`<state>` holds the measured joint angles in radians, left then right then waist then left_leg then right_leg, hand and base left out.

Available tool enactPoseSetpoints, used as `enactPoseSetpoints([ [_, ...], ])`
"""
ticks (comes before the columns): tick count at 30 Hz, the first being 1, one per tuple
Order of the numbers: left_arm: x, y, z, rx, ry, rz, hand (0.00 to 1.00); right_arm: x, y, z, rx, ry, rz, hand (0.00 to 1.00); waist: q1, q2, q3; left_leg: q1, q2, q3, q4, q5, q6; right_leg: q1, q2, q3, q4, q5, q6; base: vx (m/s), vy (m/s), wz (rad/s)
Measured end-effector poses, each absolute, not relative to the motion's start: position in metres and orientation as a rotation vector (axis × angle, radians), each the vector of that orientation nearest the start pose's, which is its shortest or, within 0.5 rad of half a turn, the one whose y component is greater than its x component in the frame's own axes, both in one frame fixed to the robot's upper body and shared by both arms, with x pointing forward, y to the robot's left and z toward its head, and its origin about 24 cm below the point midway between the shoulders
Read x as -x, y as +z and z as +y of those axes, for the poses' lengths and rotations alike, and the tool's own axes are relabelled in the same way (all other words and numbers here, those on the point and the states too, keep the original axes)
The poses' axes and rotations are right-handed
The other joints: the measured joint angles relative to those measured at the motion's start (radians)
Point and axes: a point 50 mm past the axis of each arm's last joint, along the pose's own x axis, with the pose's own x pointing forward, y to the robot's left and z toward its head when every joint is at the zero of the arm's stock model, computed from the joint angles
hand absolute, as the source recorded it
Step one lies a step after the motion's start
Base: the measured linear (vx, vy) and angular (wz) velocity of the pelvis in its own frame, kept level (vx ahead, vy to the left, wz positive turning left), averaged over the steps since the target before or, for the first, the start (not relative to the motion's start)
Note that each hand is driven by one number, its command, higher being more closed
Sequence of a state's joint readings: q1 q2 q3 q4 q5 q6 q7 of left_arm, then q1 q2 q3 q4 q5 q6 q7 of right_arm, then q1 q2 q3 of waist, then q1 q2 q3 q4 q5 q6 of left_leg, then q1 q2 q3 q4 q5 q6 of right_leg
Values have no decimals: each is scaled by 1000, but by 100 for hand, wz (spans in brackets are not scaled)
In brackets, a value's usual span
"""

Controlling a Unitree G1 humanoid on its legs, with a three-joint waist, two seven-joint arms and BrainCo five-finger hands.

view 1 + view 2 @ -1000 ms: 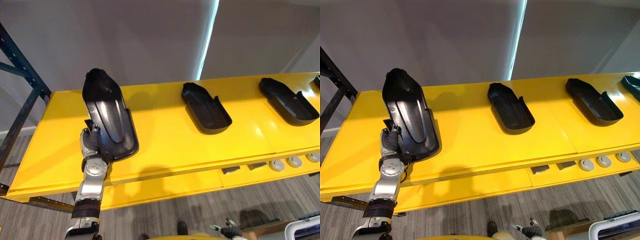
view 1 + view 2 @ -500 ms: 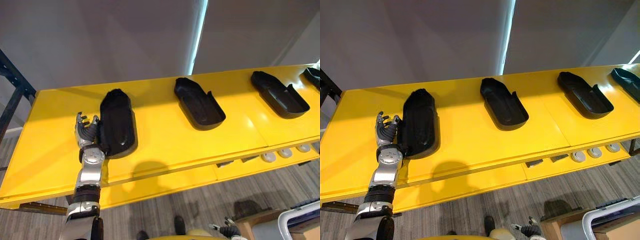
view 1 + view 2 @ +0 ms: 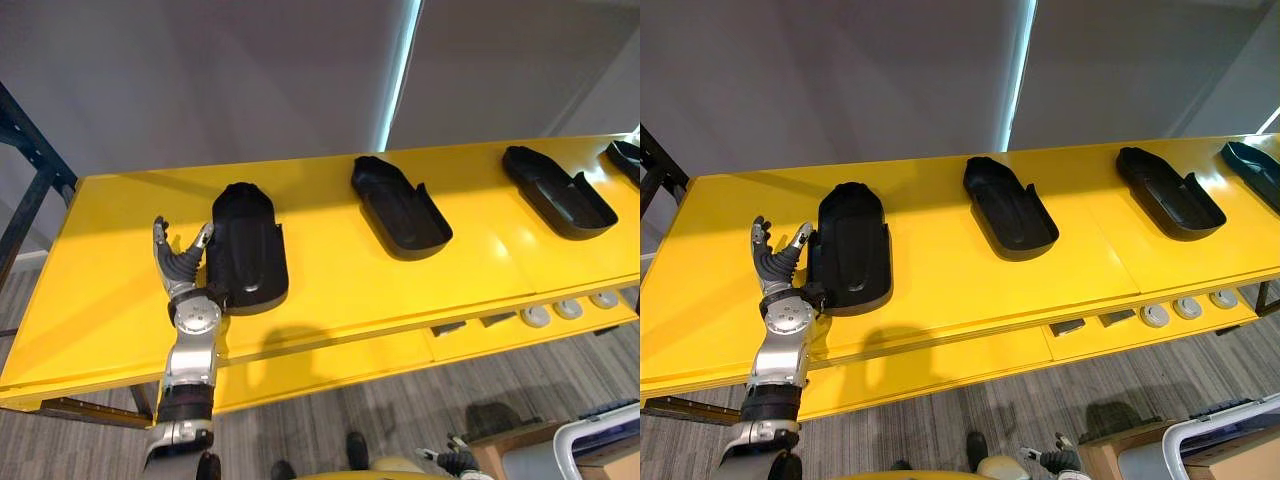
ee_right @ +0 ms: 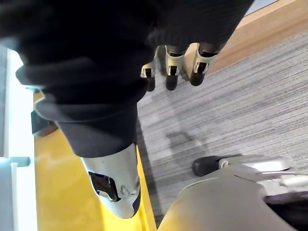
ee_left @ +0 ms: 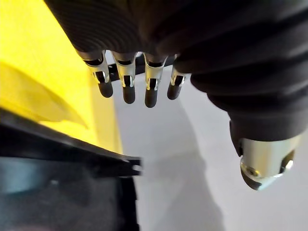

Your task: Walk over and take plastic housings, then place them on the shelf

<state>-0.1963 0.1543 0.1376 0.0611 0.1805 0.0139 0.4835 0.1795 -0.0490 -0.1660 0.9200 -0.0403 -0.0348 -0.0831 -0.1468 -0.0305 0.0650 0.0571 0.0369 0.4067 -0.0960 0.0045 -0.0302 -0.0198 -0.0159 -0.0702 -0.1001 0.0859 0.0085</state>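
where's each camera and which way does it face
Left eye view: head camera, looking down on the yellow shelf; left hand open beside the leftmost black plastic housing.
Right eye view: same scene, slightly aside.
Left wrist view: along its straight fingers, over shelf and housing.
Right wrist view: past right hand, down at grey floor.

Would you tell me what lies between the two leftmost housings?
Only bare yellow shelf between the leftmost housing and its neighbour, in the eye views.

There are four black housings, one yellow shelf, three round grey discs and two small dark pieces.
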Motion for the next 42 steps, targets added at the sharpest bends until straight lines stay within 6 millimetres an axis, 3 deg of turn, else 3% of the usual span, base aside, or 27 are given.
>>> enactPoseSetpoints([
  [3,-264,114,196,-276,528,-351,0,-79,-157,-201,38,-284,1064,0,6,3,2,-11,-1,-18,1,1,2,4,-6,-6,1,-2,3,-3,2,16],
  [4,-258,120,187,-283,485,-396,100,-77,-158,-201,31,-287,1075,0,13,3,2,-11,-1,-21,1,2,2,5,-8,-8,1,-2,3,-4,-2,8],
  [8,-229,119,157,-312,336,-461,100,-72,-160,-204,13,-284,1088,0,30,12,6,-9,-3,-41,0,0,4,17,-14,-24,1,-8,11,-25,-4,16],
  [10,-219,110,150,-330,277,-434,100,-72,-159,-205,17,-285,1082,0,48,19,11,-10,-3,-45,-5,-3,8,16,-15,-27,7,-10,15,-51,-6,8],
  [15,-198,77,140,-458,114,-307,100,-72,-159,-208,33,-278,1077,0,54,28,8,-5,-4,-51,-6,-4,10,16,-17,-36,23,-20,24,-19,-7,5],
  [22,-195,42,137,-594,-14,-179,100,-73,-158,-208,48,-263,1076,0,56,29,3,-1,-7,-52,-6,-3,11,14,-21,-39,28,-24,27,-10,-4,0],
  [29,-194,19,138,-648,-50,-74,100,-73,-159,-206,59,-245,1081,0,53,22,-9,-1,-8,-50,-6,-3,11,17,-20,-39,11,-23,27,4,-6,-1],
  [42,-215,13,142,-701,-15,-46,100,-73,-159,-206,59,-244,1094,0,48,23,-16,10,-6,-39,-7,-4,11,28,-16,-30,1,-19,23,-16,-11,-1],
])
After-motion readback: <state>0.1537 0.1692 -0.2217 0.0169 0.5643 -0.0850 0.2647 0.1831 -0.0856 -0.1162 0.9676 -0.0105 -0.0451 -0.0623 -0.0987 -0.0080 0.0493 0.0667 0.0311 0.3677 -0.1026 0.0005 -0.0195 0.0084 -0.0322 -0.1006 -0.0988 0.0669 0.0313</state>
